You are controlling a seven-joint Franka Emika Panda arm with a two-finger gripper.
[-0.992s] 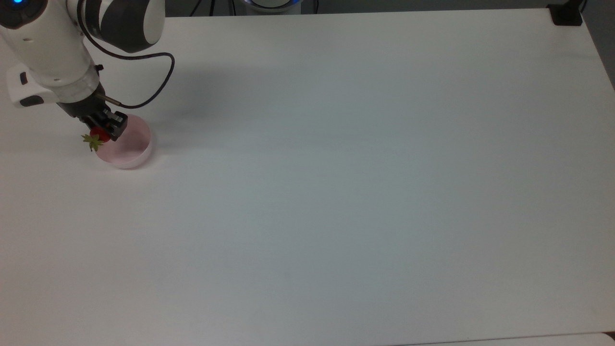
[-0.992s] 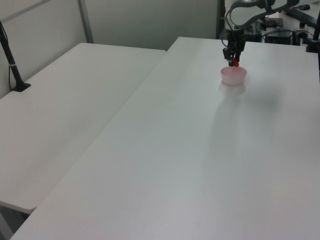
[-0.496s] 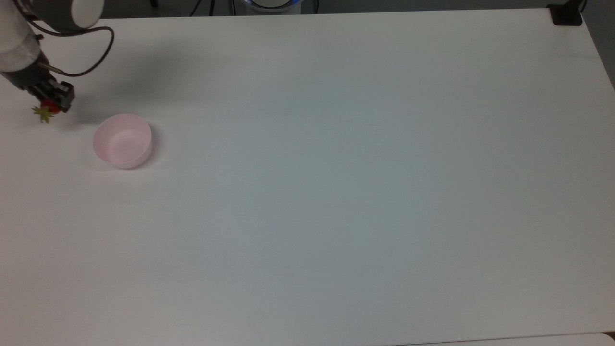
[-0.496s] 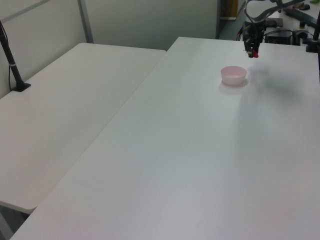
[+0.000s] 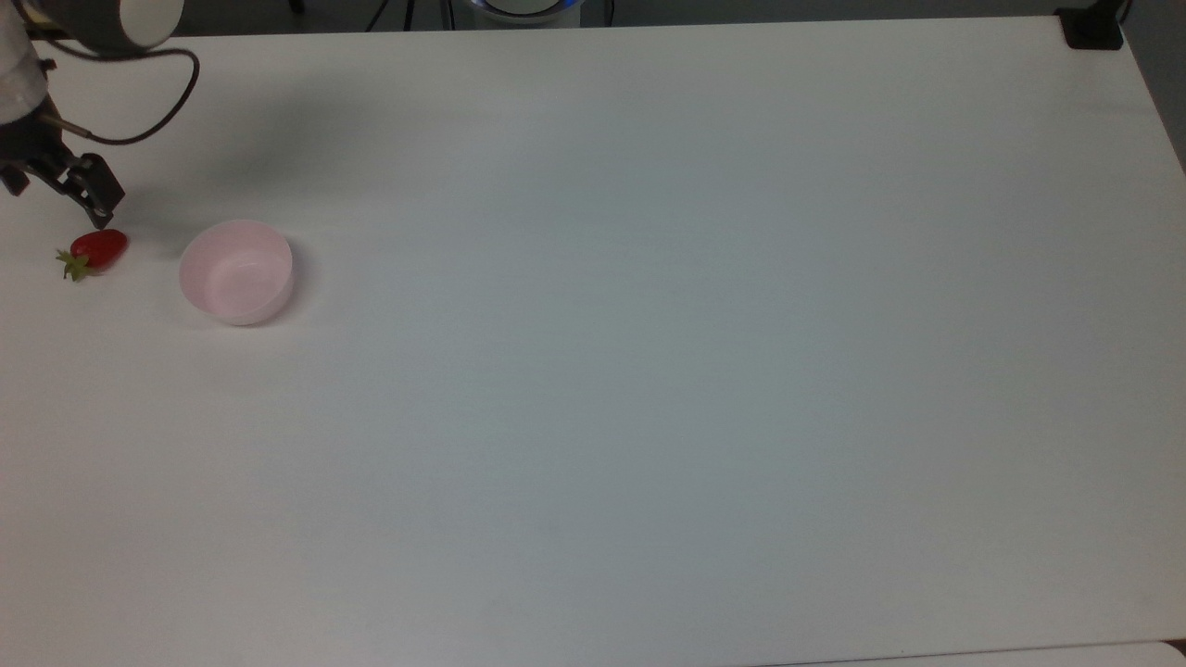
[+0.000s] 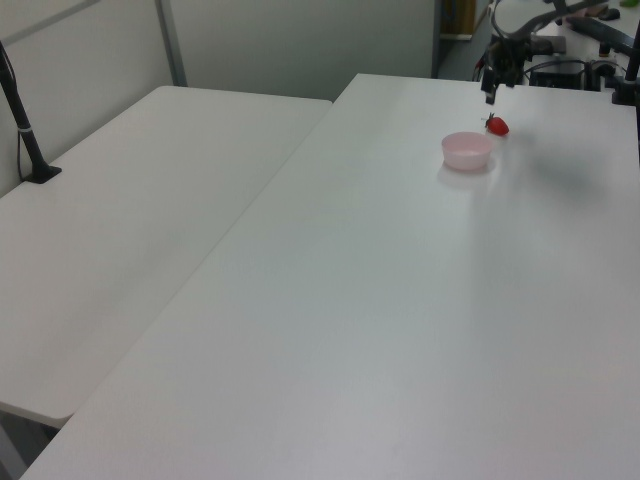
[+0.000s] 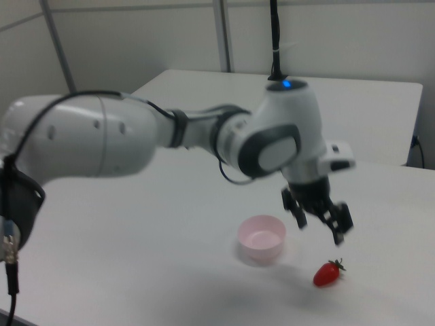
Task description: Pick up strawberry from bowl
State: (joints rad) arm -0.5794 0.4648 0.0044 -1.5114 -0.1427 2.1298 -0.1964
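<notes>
The red strawberry (image 5: 95, 250) with its green cap lies on the white table, just off the top view's left of the pale pink bowl (image 5: 236, 270). The bowl is empty. My gripper (image 5: 56, 196) hangs above the strawberry, open, with nothing between its fingers. In the left view the strawberry (image 6: 497, 126) rests just beyond the bowl (image 6: 468, 150), under the gripper (image 6: 492, 90). The right view has the gripper (image 7: 319, 224) spread wide over the strawberry (image 7: 327, 272), with the bowl (image 7: 262, 239) beside it.
The white table (image 5: 649, 371) stretches wide to the top view's right. A black clamp (image 5: 1093, 28) sits at its far right corner. A second table with a black post (image 6: 25, 120) stands on the left view's left.
The gripper lifted the strawberry out of the bowl, carried it toward the top view's left, then opened. The strawberry now lies on the table beside the bowl.
</notes>
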